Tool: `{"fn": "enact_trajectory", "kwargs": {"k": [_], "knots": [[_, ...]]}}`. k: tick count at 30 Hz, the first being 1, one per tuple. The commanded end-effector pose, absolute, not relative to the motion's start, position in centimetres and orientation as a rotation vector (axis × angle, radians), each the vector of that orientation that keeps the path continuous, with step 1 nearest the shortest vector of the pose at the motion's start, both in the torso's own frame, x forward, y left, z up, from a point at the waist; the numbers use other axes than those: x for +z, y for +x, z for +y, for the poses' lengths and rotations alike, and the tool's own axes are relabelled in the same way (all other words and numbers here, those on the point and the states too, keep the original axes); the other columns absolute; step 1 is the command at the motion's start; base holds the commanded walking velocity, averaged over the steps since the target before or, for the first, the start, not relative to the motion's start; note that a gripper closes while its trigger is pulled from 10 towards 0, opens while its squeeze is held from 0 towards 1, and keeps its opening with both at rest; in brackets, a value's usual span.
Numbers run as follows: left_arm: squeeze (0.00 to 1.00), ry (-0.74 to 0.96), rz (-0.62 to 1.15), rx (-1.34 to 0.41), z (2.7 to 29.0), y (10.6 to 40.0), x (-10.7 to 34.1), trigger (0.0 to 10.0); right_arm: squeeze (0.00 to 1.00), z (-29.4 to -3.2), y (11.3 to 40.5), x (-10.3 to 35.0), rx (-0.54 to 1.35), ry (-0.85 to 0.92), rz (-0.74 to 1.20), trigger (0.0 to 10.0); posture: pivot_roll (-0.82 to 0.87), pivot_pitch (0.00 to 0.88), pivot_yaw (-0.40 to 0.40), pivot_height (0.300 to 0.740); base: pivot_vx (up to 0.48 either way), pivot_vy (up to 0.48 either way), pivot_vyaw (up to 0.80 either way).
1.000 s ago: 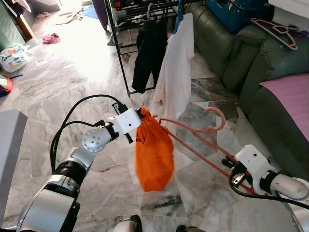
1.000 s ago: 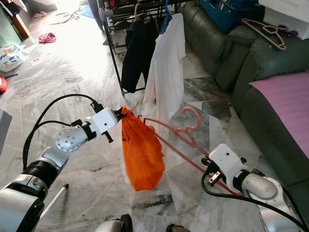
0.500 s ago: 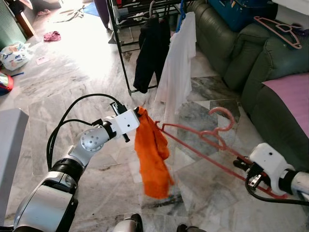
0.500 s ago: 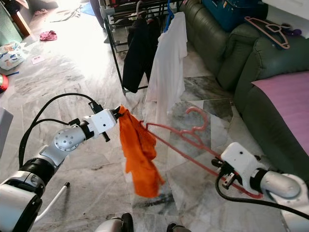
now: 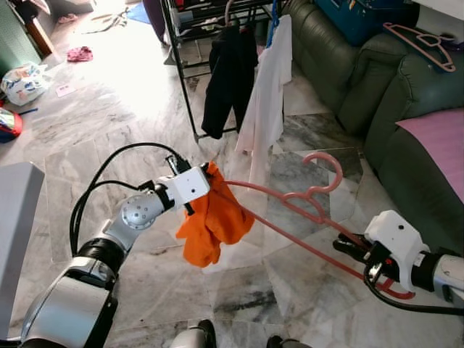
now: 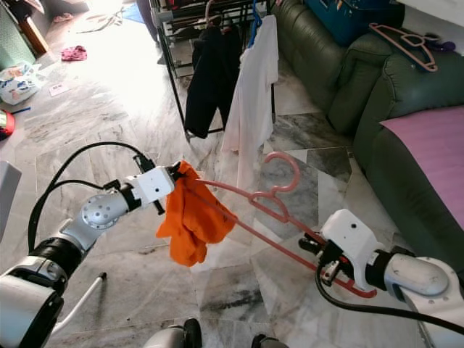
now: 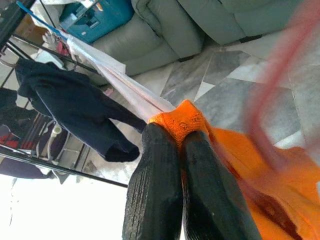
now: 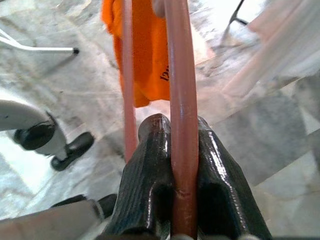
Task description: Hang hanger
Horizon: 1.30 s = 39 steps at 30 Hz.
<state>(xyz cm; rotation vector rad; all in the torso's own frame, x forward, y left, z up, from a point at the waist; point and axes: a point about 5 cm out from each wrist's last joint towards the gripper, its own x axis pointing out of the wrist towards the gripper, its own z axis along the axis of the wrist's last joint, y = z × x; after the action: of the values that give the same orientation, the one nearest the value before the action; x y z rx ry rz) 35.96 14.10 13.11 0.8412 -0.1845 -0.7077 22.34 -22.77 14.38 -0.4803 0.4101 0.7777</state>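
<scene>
The right claw [image 8: 172,165] is clamping its two black fingers [image 8: 145,175] together on the upper bar of the hanger [image 5: 290,210], at the hanger's near end by the robot's right side. The left claw [image 7: 175,150] is pinching its fingers shut on a fold of the orange cloth [image 5: 210,221] at the hanger's far shoulder.

The hanger is a thin, salmon-pink frame with a rounded hook [image 5: 326,170]. It is being held in the air above the marble floor [image 5: 87,138], between the two claws. Its long axis is running roughly level from the right claw across to the left claw, slanting away from the robot toward its left. The hook is standing upward off the middle of the frame, curling toward the sofa side.

The orange cloth is hanging bunched from the left claw, clear of the floor.

Beyond it, a dark garment [image 5: 228,72] and a white shirt [image 5: 268,101] are hanging on a black clothes rack [image 5: 181,80]. A green sofa [image 5: 348,80] is standing on the robot's right, with another pink hanger [image 5: 424,43] lying on top of it.
</scene>
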Motion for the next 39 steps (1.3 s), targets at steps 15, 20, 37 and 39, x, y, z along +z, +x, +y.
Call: {"fn": "enact_trajectory", "kwargs": {"k": [15,20,37,39], "knots": [[0.0,0.851,-0.186,-0.717,14.3,36.1,13.5,10.0,0.0,-23.5,22.2,11.3,0.735,-0.605,0.548,10.0,-0.05,0.202,0.089,0.74,0.0,0.0,0.0],[0.0,0.848,-0.185,-0.7,14.8,36.2,13.7,10.0,0.0,-23.6,22.2,11.1,0.736,-0.593,0.548,10.0,-0.04,0.201,0.089,0.74,0.0,0.0,0.0],[0.0,0.816,-0.175,-0.753,13.7,35.5,12.6,10.0,0.0,-24.3,24.8,11.5,0.582,-0.645,0.435,10.0,-0.04,0.2,0.089,0.74,0.0,0.0,0.0],[0.0,0.823,-0.165,-0.74,13.6,35.6,12.5,10.0,0.0,-23.7,24.7,11.7,0.612,-0.619,0.42,10.0,-0.04,0.199,0.09,0.74,0.0,0.0,0.0]]}}
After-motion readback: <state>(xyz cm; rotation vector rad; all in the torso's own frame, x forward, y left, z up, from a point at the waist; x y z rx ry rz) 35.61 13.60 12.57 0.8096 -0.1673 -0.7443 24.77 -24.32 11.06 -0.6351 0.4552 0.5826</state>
